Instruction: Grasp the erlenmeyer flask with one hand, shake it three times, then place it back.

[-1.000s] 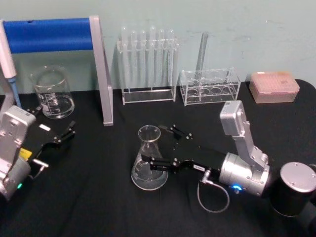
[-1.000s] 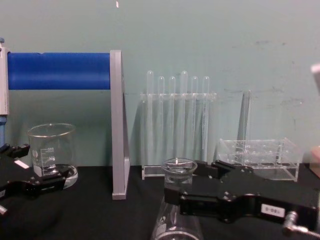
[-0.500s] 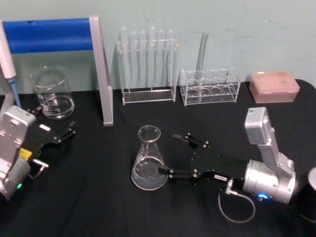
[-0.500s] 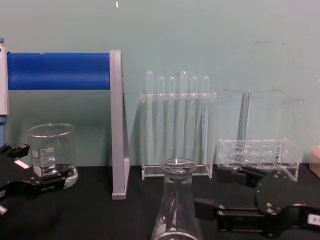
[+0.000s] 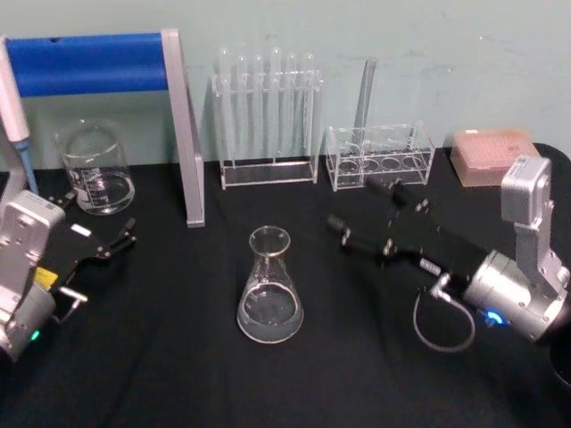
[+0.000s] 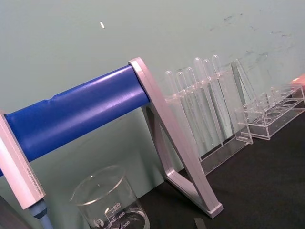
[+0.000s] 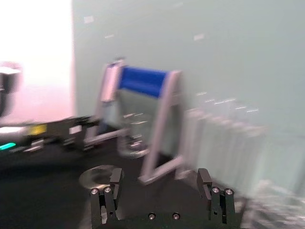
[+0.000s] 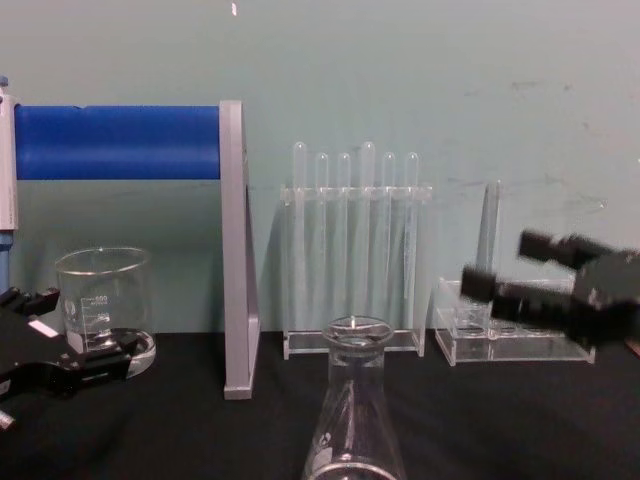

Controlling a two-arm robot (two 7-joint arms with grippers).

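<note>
The erlenmeyer flask (image 5: 269, 290) stands upright and alone on the black table near the middle; in the chest view its neck and rim (image 8: 352, 400) rise from the bottom edge. My right gripper (image 5: 352, 205) hovers open to the right of and behind the flask, well apart from it and empty. From the chest it shows raised at the right (image 8: 497, 263), in front of the small rack. The right wrist view shows its two fingers (image 7: 116, 191) spread wide with nothing between them. My left gripper (image 5: 100, 216) rests open at the far left, next to the beaker.
A glass beaker (image 5: 94, 169) stands at the back left beside a blue-barred stand (image 5: 89, 62). A rack of test tubes (image 5: 268, 116) and a smaller clear rack (image 5: 379, 156) line the back. A pink tip box (image 5: 495, 156) sits at the back right.
My right gripper has moved away from the flask, drawn back to the right and lifted toward the small rack. The flask stays standing in place. The left arm has not moved.
</note>
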